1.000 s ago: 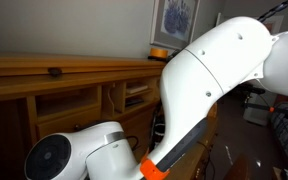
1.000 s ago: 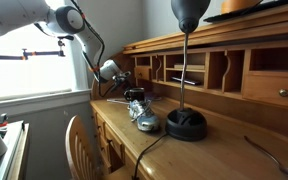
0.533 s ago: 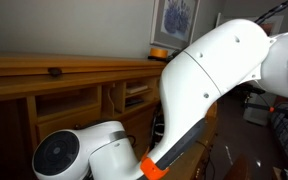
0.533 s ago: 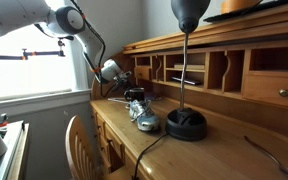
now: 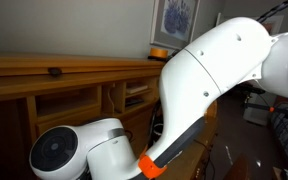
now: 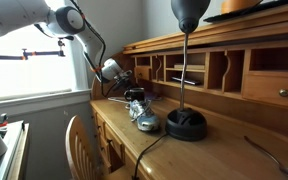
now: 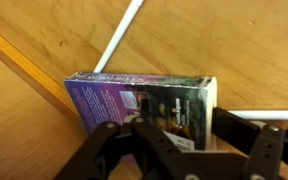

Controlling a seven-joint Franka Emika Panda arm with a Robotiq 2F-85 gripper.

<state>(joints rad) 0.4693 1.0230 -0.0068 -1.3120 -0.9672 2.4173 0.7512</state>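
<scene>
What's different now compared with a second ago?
In an exterior view the arm's round joint edged slightly up and right. Nothing was visibly taken hold of or let go. The gripper, above a purple box, the desk and the lamp stayed put.

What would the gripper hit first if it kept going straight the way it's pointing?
Most likely the purple box: in the wrist view the gripper points down at it, with the wooden desk beneath. How near it is, I cannot tell.
</scene>
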